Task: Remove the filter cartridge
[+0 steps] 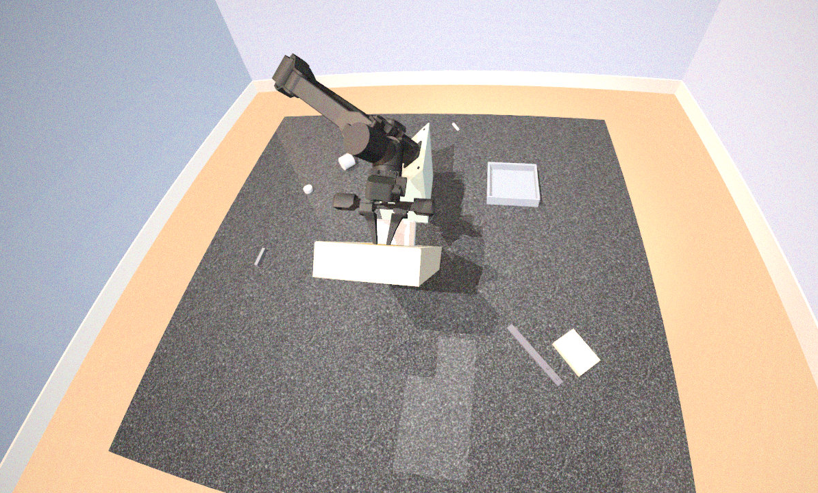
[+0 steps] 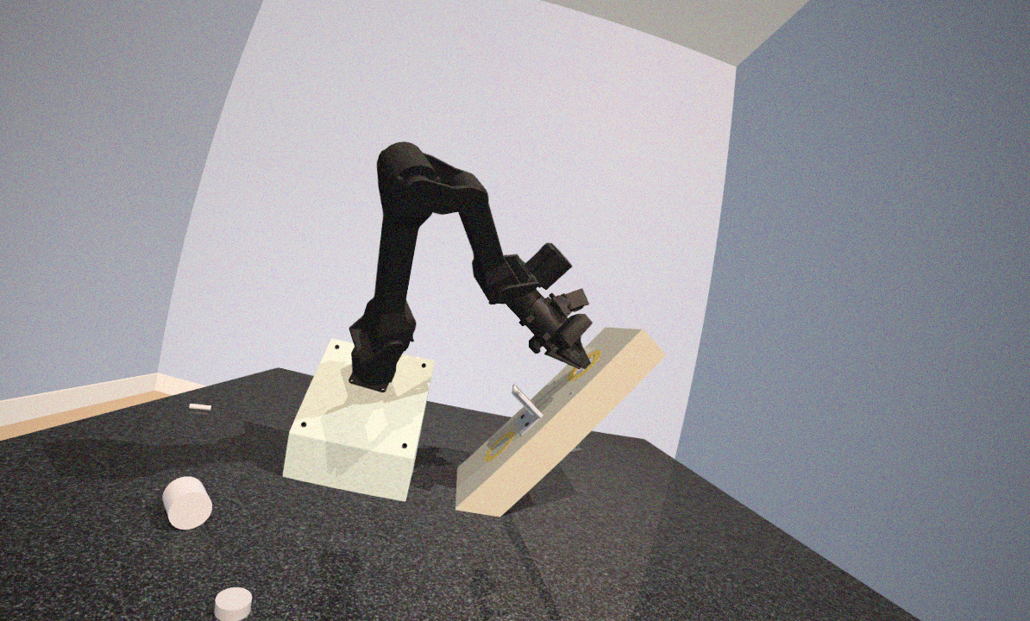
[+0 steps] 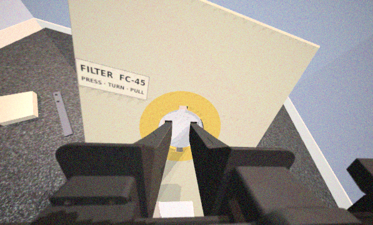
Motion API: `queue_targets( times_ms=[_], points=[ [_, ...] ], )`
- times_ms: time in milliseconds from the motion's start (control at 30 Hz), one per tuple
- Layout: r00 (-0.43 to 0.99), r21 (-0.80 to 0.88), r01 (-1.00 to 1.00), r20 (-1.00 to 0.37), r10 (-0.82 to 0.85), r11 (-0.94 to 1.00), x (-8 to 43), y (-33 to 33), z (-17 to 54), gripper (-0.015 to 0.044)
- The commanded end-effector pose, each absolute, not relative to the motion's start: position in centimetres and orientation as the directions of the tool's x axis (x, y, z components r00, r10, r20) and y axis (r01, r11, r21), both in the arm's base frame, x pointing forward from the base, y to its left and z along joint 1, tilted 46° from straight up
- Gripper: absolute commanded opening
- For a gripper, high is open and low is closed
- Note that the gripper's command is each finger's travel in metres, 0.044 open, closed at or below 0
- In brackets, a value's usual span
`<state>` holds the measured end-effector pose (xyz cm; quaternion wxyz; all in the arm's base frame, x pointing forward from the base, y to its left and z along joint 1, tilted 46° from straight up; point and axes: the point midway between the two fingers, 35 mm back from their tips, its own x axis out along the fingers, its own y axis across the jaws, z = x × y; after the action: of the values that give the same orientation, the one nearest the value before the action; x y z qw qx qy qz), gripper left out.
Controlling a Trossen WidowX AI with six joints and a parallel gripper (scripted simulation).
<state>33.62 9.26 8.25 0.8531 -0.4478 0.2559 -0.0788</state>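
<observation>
Two fingertips of the claw point(image 1: 382, 243) point(image 2: 587, 366) point(image 3: 180, 122) sit at the narrow slots of the round filter point(image 3: 180, 134), and the claw is closed on it, gripping it across the face. The filter is at the panel point(image 1: 366, 263) point(image 2: 573, 432) point(image 3: 205, 62), inside a yellow ring point(image 3: 180, 99), directly at the claw's tips; how deep it sits is hard to tell. A label point(image 3: 112, 79) beside the ring reads "FILTER FC-45, PRESS · TURN · PULL".

The panel leans at a slant, with a light handle point(image 2: 526, 401) lower on its face. It stands near the pale block point(image 1: 424, 177) point(image 2: 356, 471) that carries the arm. The tray point(image 1: 513, 201) lies flat, well apart from the claw, and the filter is not in it.

Everything stands on a dark speckled mat point(image 1: 277, 368) point(image 2: 78, 571) point(image 3: 17, 156). A big white cylinder point(image 1: 346, 161) point(image 2: 186, 503) and a smaller one point(image 1: 308, 189) point(image 2: 233, 604) lie on it; elsewhere a grey strip point(image 1: 534, 355) point(image 3: 62, 115) lies near a cream block point(image 1: 575, 352) point(image 3: 15, 109). Orange-tan floor point(image 1: 706, 245) surrounds the mat, with white baseboards point(image 1: 461, 78) and bluish walls point(image 1: 93, 122) point(image 2: 889, 270).
</observation>
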Motion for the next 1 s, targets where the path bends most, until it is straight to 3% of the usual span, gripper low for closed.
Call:
queue_targets(
  times_ms=[0,467,967],
  points=[
    [0.855,-0.848,-0.154,-0.372,-0.362,0.508,33.92,9.03,8.14,0.0000],
    [0.854,-0.926,-0.368,-0.373,-0.362,0.085,34.03,8.97,8.09,0.0000],
    [0.854,-0.772,-0.502,-0.373,-0.362,-0.390,34.03,8.98,8.09,0.0000]
  ],
)
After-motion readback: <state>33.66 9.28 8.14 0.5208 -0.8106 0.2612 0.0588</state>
